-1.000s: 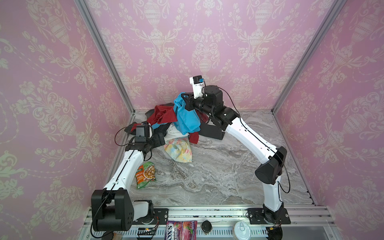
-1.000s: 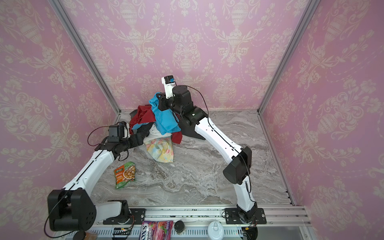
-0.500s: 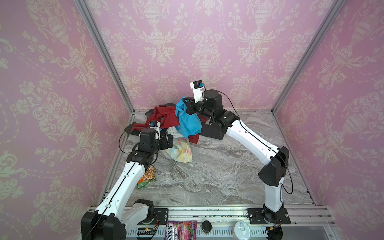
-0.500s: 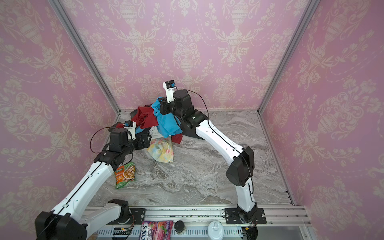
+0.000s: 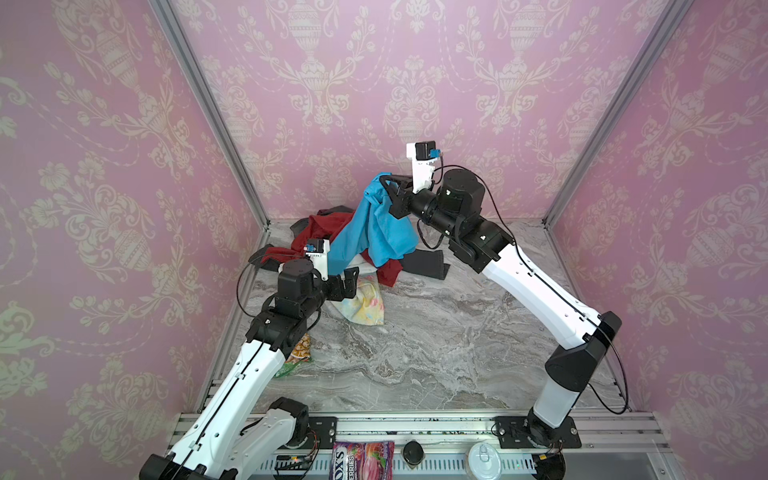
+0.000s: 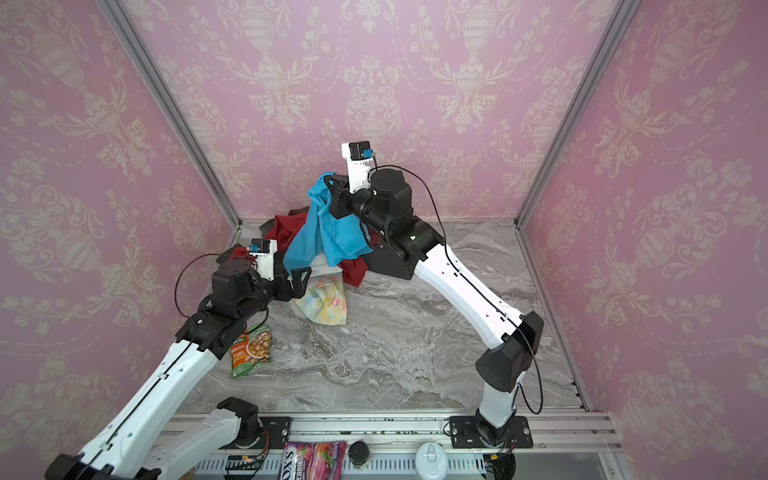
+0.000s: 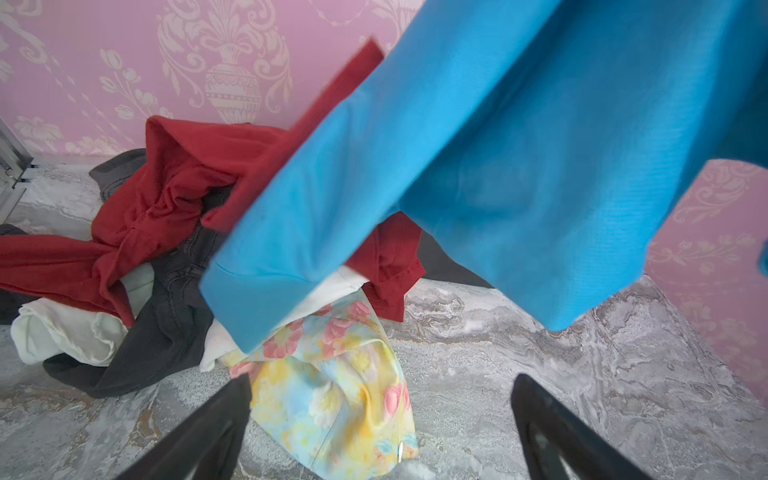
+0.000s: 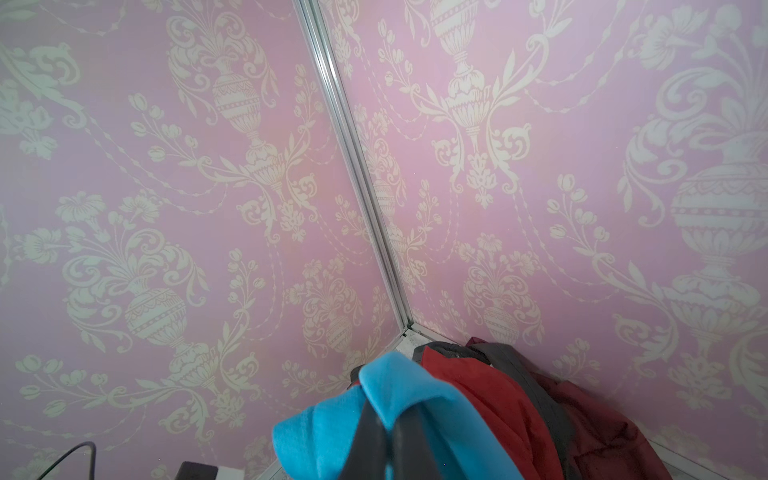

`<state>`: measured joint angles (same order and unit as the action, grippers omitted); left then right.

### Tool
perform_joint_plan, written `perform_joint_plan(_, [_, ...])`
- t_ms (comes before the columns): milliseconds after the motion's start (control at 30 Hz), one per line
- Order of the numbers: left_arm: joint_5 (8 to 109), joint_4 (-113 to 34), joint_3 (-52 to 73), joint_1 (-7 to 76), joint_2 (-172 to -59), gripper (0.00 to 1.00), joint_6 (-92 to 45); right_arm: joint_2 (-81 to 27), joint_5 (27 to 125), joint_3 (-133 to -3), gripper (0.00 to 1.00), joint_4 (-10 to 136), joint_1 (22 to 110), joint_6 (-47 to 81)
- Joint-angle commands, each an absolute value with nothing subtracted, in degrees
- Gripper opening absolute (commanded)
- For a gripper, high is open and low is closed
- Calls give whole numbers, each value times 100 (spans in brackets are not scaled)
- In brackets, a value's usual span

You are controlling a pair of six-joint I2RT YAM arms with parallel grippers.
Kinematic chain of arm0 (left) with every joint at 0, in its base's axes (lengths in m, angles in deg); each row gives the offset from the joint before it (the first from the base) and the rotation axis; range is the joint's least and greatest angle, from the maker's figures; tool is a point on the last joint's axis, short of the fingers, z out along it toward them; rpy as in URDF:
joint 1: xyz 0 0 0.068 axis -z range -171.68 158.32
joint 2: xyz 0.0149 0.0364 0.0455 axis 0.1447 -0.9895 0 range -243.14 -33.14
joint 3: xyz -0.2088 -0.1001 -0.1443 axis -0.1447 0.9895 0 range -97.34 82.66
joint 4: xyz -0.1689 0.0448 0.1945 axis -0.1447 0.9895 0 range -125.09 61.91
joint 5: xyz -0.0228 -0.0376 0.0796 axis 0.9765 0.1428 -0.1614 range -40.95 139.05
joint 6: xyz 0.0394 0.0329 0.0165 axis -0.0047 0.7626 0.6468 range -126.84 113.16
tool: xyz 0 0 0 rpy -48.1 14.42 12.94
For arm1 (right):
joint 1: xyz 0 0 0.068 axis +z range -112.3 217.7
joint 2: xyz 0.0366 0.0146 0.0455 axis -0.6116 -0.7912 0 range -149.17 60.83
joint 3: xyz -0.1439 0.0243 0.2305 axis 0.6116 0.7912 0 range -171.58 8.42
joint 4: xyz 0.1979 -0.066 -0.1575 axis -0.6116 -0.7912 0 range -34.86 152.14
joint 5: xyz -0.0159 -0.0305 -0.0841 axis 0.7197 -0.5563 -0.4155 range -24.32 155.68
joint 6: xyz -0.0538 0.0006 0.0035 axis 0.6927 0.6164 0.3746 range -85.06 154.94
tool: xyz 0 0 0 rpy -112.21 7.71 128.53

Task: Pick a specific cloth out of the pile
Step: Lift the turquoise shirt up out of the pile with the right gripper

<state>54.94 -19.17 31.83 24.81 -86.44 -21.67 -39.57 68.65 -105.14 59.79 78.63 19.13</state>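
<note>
On the left, near side: a green & orange snack bag (image 6: 250, 351) lies flat on the tabletop (image 5: 436, 353). Its words are too small to read. Next is the left arm (image 5: 257, 361). The left jaws are wide open w/ nothing in them, just beside the yellow flower cloth (image 5: 361, 305). Behind that, by the far wall, sits the pile (image 7: 158, 208): red, dark grey & white bits. The cloth (image 5: 365, 232), bright blue, hangs up in the air over the pile. The right jaws, on the right arm (image 5: 536, 286), are pinched tight on its top corner. Its low end hangs down by the pile; can't tell if it touches.

So grab & lift look done. Prob left to do: pull it fully clear & set it down away from the pile.

Writing: a candy bag (image 5: 363, 459) at the near edge shows "OX'S" & "ERRIES"; the rest is cut off.
</note>
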Motion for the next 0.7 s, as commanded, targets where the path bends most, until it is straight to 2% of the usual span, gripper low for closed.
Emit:
perform_joint_plan(0, [5571,-1834,3072,2504,-8579,99,-2075,-3644,6691,-10289,0,6350,7896,2112])
perform_joint_plan(333, [5809,-1975,2737,2545,-8844,99,-2051,-2923,6173,-9471,0,6380,7886,2488])
perform_joint_plan(667, [5837,-1953,2207,2783,-9360,98,-1867,-2409,5740,-9258,0,5945,7676,2712])
